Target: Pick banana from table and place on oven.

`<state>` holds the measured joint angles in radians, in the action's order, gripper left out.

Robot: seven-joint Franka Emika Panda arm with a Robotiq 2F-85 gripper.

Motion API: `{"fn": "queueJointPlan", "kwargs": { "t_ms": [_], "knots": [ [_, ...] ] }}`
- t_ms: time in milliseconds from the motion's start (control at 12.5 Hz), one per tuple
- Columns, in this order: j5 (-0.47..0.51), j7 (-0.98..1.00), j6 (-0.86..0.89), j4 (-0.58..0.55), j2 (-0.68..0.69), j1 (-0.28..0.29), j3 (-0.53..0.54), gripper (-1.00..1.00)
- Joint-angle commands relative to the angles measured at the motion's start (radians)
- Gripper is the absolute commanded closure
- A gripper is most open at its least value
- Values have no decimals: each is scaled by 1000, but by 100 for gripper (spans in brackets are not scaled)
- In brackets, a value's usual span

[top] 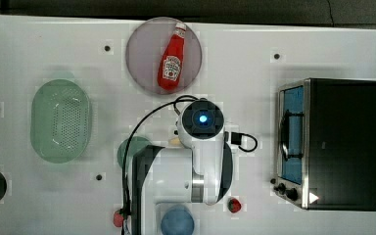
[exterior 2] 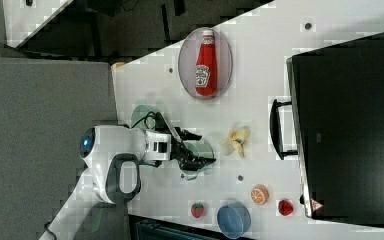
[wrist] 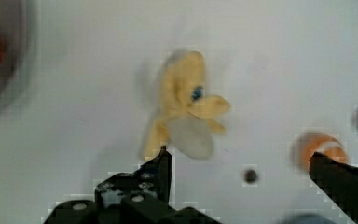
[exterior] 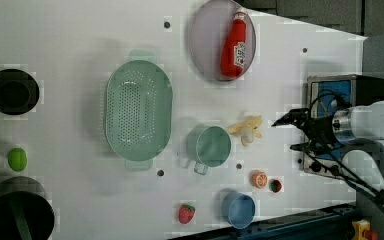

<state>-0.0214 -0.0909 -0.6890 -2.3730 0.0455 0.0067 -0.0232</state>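
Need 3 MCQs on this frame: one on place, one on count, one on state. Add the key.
1. Where is the ketchup bottle?
A. in the green colander
B. on the round plate
C. on the oven

2. How many strawberries are on the table?
A. two
B. none
C. five

3. What is the tool doing?
A. shut on the banana
B. open, holding nothing
C. shut on the blue cup

Key: 1 B, the bottle lies across the plate in the top view. 2 A, one strawberry and another show in the right view. 3 B, the fingers are spread in the left view and the banana lies free on the table.
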Motion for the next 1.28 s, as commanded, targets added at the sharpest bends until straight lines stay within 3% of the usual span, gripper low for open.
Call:
{"fn": "queueJointPlan", "kwargs": {
  "t_ms": [80,800,880,1280],
  "knots": [
    [7,-15,-171,-21,63,-25,6,-100],
    [15,-32,-364,-29,290,-19,42,-100],
    [15,-32,-383,-30,301,-19,42,-92],
    [15,-32,-407,-30,307,-16,44,28]
  ]
}}
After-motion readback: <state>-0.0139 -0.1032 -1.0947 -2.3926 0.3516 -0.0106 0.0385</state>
